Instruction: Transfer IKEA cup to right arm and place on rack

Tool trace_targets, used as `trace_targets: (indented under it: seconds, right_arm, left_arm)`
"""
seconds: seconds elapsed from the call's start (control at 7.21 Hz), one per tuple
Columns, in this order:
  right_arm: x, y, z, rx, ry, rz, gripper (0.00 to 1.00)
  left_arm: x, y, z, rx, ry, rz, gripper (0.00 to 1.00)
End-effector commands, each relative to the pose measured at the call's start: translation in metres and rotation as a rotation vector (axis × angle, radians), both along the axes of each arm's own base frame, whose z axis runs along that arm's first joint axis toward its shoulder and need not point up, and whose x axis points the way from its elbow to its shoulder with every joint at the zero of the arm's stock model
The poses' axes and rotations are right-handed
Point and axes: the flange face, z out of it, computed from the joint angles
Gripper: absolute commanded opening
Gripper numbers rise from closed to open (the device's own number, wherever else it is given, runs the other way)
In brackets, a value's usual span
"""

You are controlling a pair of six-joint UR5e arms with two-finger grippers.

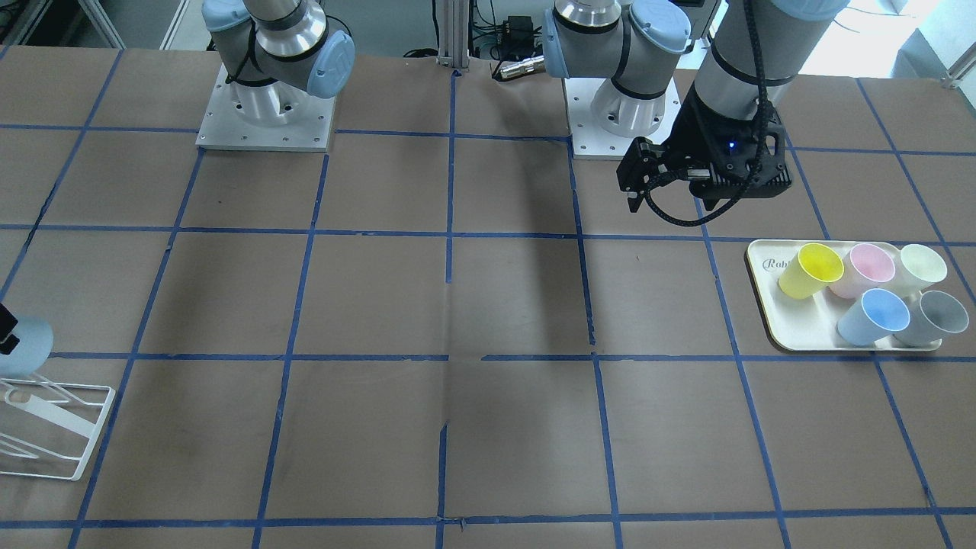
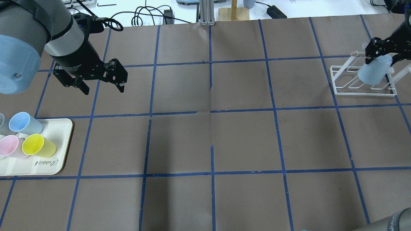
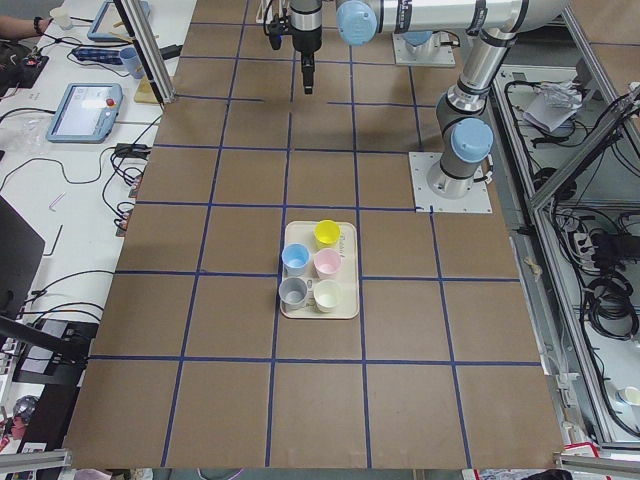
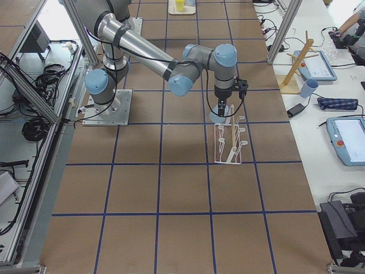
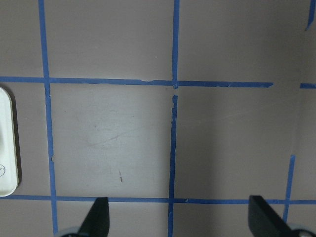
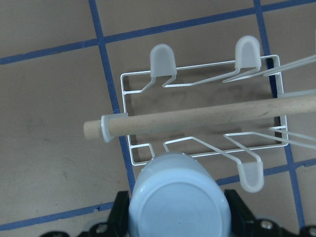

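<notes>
Overhead: L gripper [image 2: 104, 89] jaws apart, empty, near tray [image 2: 61, 144]; handover judged done. R gripper [image 2: 381, 55] clamped on IKEA cup [image 2: 372, 73], tilted just above rack [image 2: 364, 94]. R wrist: cup base faces cam, so mouth aims at prongs; wooden bar [image 6: 197, 118] beyond.

Pale-blue IKEA cup [image 2: 372, 74] inverted, tilted, mouth down; clamped near base in right gripper [image 2: 382, 57]. Hangs over end of white wire rack [image 2: 364, 93], beside wooden bar [image 6: 197, 116]. Contact unclear.
</notes>
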Motion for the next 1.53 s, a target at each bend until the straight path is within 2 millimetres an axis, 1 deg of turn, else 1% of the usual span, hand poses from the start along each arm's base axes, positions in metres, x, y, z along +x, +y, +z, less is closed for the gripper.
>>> trace_targets:
  seconds: [0.0, 0.14, 0.28, 0.55, 0.69, 0.83, 0.97, 1.11, 1.39]
  right_arm:
    - [-0.003, -0.006, -0.004, -0.016, 0.007, 0.001, 0.96]
    - [-0.003, -0.007, 0.000, -0.020, 0.009, 0.003, 1.00]
    - [-0.003, -0.006, 0.003, -0.020, 0.009, 0.003, 1.00]
    - [0.000, -0.004, 0.015, -0.035, 0.019, 0.006, 1.00]
    - [0.011, 0.007, 0.036, -0.033, 0.017, 0.010, 1.00]
    - [0.027, 0.030, 0.069, -0.021, 0.008, 0.014, 1.00]
    - [0.049, 0.049, 0.090, 0.013, -0.013, 0.026, 1.00]
    - [0.076, 0.063, 0.113, 0.000, -0.018, 0.054, 1.00]
    - [0.155, 0.084, 0.127, 0.075, -0.058, 0.136, 1.00]
  left_arm:
    - [0.001, 0.000, 0.000, 0.002, -0.018, -0.002, 1.00]
    - [0.001, 0.001, -0.001, 0.003, -0.018, -0.002, 1.00]
    - [0.001, 0.003, -0.003, 0.006, -0.017, -0.002, 1.00]
    - [0.000, 0.003, -0.002, 0.004, -0.009, -0.002, 1.00]
    - [0.001, 0.003, -0.001, 0.003, -0.012, -0.002, 1.00]
    - [0.001, 0.003, -0.001, 0.003, -0.012, -0.002, 1.00]
    - [0.001, 0.003, 0.000, 0.001, -0.015, -0.002, 1.00]
    - [0.001, 0.002, 0.002, -0.003, -0.018, -0.002, 1.00]
    - [0.001, 0.003, 0.001, 0.000, -0.017, -0.002, 1.00]
